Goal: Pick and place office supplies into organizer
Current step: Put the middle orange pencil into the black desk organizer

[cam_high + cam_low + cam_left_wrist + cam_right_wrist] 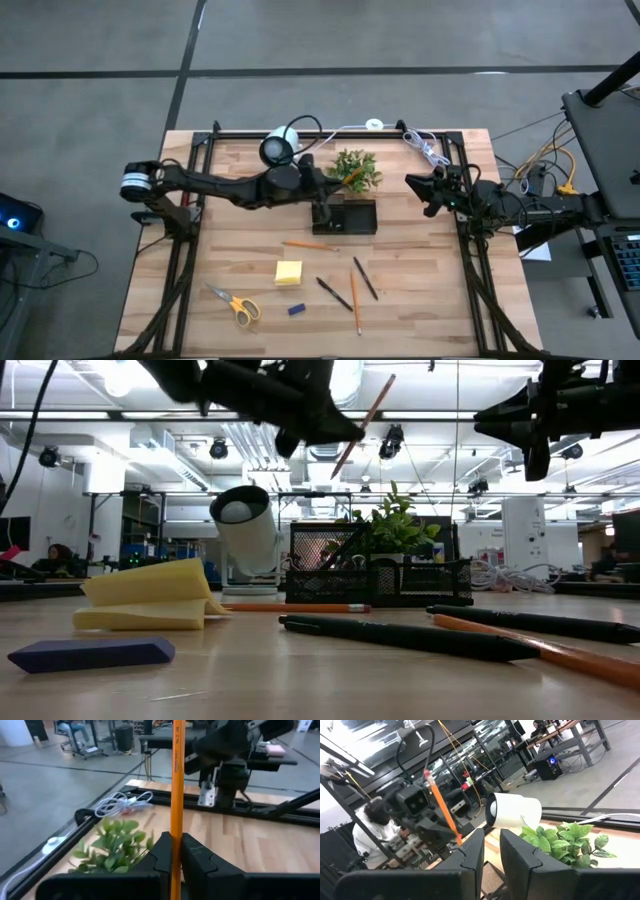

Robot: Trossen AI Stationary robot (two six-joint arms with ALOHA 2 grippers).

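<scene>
1. Floor (90,90): grey concrete, crossed by dark seam lines, surrounding the table on all sides.
2. Table (240,250): pale wood butcher-block top with black metal frame rails (178,270) along its edges.
3. Ceiling (450,470): open industrial type, rows of white strip lights (500,388) and dark spot fixtures.
4. Second desk (605,150): dark, at 3 o'clock of the table, with yellow and dark cables (555,165) beside it.
5. People seated at distant workbenches at room edges, low view.
</scene>
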